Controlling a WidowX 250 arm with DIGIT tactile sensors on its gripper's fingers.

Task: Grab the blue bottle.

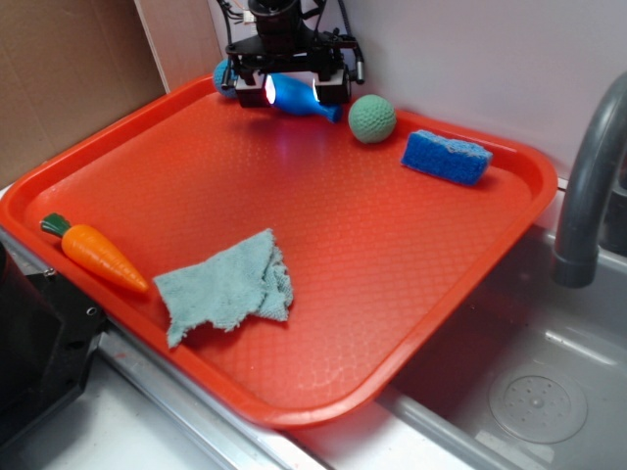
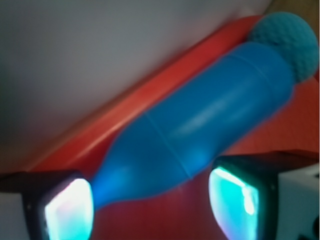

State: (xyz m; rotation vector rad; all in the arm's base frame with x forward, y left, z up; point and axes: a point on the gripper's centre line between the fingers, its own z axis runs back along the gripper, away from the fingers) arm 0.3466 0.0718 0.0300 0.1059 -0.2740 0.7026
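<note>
The blue bottle (image 1: 294, 96) lies on its side at the back of the red tray (image 1: 323, 225), close to the far rim. In the wrist view the blue bottle (image 2: 200, 130) runs diagonally, neck at lower left, fat end at upper right. My gripper (image 1: 291, 91) hangs low over it, open. In the wrist view the gripper (image 2: 150, 210) straddles the narrow end. The left pad (image 2: 67, 212) sits right by the neck, and the right pad (image 2: 235, 200) stands apart from the body.
A blue-teal crocheted ball (image 2: 290, 37) touches the bottle's fat end, by the tray rim (image 2: 150, 97). On the tray are a green ball (image 1: 372, 118), a blue sponge (image 1: 446, 156), a teal cloth (image 1: 227, 284) and a toy carrot (image 1: 93, 253). At right are a grey faucet (image 1: 588, 186) and a sink (image 1: 529, 392).
</note>
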